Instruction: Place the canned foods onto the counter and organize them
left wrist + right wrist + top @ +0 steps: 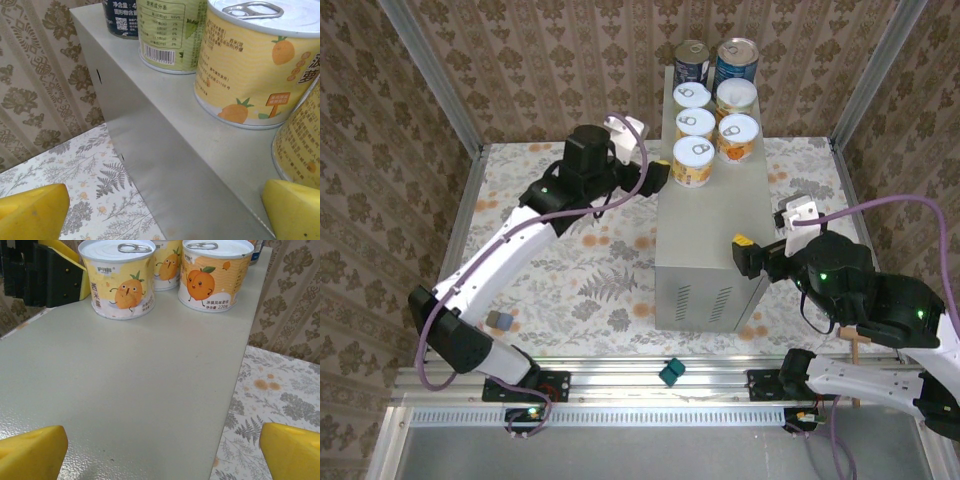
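Left tool (658,176) and right tool (770,228) are both gaping wide, holding nothing. Cans (695,123) are all standing at the bench's (710,240) twelve o'clock end. Placing seems done, so retreating looks next.

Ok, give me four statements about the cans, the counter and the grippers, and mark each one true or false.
1. All the canned foods stand upright on the counter. True.
2. The left gripper grips a yellow-labelled can. False: it is open and empty, beside the counter's edge.
3. The two blue-labelled cans stand at the far end, behind the shorter ones. True.
4. The right gripper is shut. False: it is open and holds nothing.
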You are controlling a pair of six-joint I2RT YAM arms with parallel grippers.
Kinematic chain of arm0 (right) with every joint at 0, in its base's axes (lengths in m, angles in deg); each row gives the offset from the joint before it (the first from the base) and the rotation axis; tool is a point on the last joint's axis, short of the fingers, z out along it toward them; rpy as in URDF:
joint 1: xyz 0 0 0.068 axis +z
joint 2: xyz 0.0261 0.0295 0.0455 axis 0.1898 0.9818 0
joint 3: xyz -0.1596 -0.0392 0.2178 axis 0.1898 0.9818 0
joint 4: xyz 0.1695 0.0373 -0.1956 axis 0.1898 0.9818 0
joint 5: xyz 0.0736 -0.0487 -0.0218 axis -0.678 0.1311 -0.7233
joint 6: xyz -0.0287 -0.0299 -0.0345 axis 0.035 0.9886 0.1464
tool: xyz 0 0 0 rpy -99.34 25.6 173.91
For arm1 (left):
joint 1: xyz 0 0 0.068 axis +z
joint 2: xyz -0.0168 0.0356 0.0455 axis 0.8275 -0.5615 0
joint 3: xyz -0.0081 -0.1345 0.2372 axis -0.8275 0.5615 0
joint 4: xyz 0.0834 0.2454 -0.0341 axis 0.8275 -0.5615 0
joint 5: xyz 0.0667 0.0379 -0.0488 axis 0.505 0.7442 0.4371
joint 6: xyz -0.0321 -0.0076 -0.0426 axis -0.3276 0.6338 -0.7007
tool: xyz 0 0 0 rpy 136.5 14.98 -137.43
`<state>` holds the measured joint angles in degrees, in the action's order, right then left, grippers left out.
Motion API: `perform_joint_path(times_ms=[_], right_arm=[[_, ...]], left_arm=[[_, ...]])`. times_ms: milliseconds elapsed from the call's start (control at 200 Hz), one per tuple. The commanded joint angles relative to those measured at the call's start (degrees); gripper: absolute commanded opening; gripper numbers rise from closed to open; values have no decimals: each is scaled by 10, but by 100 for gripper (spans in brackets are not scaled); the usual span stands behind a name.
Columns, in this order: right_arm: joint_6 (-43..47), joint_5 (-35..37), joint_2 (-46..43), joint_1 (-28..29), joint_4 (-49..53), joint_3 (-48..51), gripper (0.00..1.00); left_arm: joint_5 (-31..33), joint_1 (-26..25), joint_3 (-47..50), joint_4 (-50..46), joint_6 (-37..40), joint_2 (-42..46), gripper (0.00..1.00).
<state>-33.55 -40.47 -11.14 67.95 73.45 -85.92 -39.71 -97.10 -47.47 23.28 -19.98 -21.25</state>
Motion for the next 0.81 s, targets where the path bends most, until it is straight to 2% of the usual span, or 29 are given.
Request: perform_joint_path(times_ms=[0, 425, 800], right_arm=[[-17, 5, -9, -3, 9, 9, 100], [-20, 5, -17, -5, 11, 16, 100], [-20, 2, -16, -5, 11, 14, 100]], left_arm=[[-14, 1, -10, -27, 5, -15, 100], [-27, 0, -26, -32, 3, -35, 100], [-17, 0, -17, -33, 3, -18, 100]])
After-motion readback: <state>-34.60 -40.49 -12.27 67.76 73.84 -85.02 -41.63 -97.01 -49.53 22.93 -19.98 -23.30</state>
